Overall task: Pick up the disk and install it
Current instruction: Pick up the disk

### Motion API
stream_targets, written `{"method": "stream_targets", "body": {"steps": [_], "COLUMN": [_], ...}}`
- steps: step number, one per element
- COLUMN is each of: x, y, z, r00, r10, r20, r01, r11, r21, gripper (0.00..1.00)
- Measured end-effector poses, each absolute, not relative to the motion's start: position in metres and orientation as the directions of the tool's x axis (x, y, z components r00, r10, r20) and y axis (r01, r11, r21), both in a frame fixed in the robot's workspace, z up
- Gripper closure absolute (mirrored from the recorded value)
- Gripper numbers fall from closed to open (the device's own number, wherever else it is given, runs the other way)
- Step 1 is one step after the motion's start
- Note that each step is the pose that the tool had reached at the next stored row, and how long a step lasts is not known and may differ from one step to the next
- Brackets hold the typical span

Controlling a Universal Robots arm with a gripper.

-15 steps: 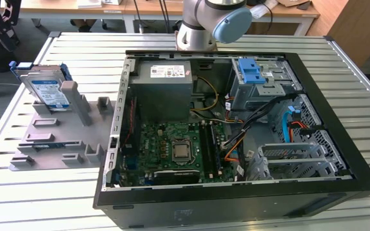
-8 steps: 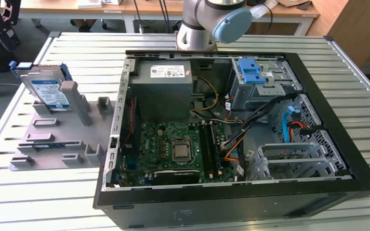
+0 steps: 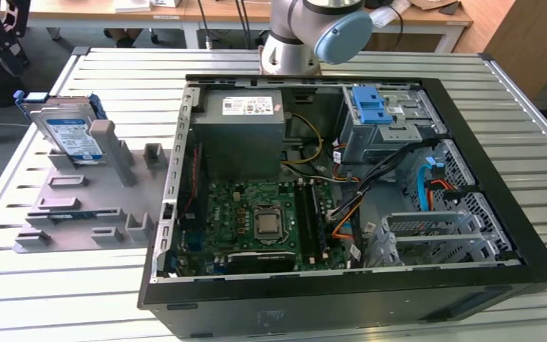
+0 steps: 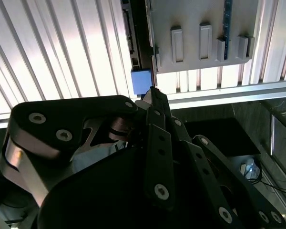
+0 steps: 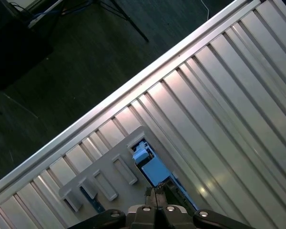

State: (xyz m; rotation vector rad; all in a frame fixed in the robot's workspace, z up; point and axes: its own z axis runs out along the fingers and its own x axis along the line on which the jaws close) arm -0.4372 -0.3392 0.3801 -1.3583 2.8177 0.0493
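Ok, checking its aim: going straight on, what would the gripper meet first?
Probably the disk, its blue frame edge standing in the grey holder, in line with the gripper in the first wrist view; the gap is unclear.

In the exterior view we find bright, even overhead light. The slatted worktop [image 3: 530, 121] carries a pale sheen toward nine o'clock, and the computer case [image 3: 350, 303] lies in soft shadow inside. In both wrist views glare streaks the slats, and the tool [image 4: 153, 95] [image 5: 156, 193] reads near-black against them. The floor [image 5: 62, 57] is dim.
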Motion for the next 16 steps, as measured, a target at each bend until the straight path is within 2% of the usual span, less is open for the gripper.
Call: {"method": "stream_targets", "body": {"steps": [16], "x": [-0.4372], "y": [-0.3392], "z": [0.3802], "r00": [-0.603], "r10": [-0.797], "r20": [-0.026], "r01": [-0.798], "r11": [0.602], "r21": [0.023], "gripper": [0.89]}}
